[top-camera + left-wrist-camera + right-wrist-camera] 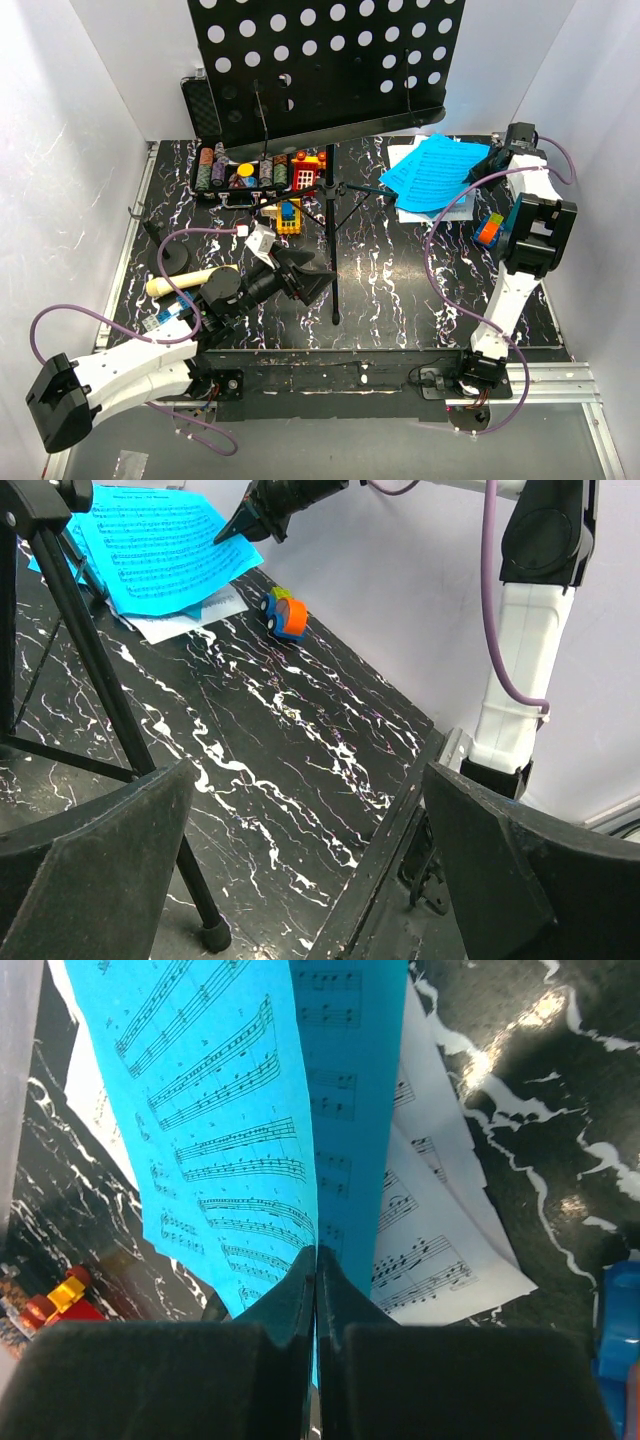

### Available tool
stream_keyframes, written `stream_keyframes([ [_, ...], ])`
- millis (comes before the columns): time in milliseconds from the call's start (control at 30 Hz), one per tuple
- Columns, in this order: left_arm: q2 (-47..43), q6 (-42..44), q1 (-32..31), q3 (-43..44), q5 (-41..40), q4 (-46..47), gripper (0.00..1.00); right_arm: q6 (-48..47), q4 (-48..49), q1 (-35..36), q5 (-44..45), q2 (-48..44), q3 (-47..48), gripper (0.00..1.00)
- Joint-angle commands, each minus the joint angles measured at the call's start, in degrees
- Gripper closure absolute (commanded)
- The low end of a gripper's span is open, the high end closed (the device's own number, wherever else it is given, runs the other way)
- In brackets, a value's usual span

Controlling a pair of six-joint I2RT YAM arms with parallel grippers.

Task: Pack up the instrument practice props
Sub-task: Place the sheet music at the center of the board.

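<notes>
The black music stand (pixel 330 60) rises at the back, its pole and tripod legs (pixel 333 250) spread over the table middle. Blue sheet-music pages (pixel 435 172) lie on white pages at the back right. My right gripper (pixel 492 162) is shut on the edge of one blue page (pixel 230 1110), pinched between its closed fingertips (pixel 316 1260). The cream microphone (pixel 190 280) lies at the left, beside the small round-based mic stand (pixel 172 260). Just left of a tripod leg (pixel 110 710), my left gripper (pixel 300 275) hangs open with nothing between its fingers (pixel 300 860).
A black case of poker chips (pixel 245 170) and coloured toy blocks (pixel 305 175) sit under the stand's desk. A yellow block (pixel 288 217) lies beside the pole. A coloured toy car rests by the right arm. White walls enclose three sides.
</notes>
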Motion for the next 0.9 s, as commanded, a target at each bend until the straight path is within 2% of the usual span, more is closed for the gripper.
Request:
stream_keyframes([
  [0, -0.02, 0.07, -0.04, 1.56, 0.49, 1.52, 0.02, -2.91, -5.05, -1.18, 0.63, 2.86, 4.84, 0.95],
  [133, 0.15, -0.28, -0.04, 1.65, 0.14, 1.26, 0.02, -3.09, -4.08, -1.27, -0.52, 2.34, 3.96, 0.58],
  [333, -0.81, -2.91, -0.04, 4.55, -5.57, -5.59, 0.02, 0.25, -4.79, -1.35, -4.21, -0.99, 5.11, 0.35],
  [500, -1.95, -3.7, -0.04, 6.13, -10.22, -9.63, 0.02, 4.03, -4.26, -1.27, -7.02, -6.35, 4.93, 0.28],
  [633, -1.96, -4.76, -0.04, 7.45, -13.92, -14.38, 0.02, 4.56, -4.52, -1.18, -6.24, -11.89, 0.29, 0.24],
  [867, -1.78, -6.17, -0.13, 7.63, -14.8, -15.18, 0.02, -0.01, -7.69, -1.27, 3.6, -20.76, -11.31, 0.21],
])
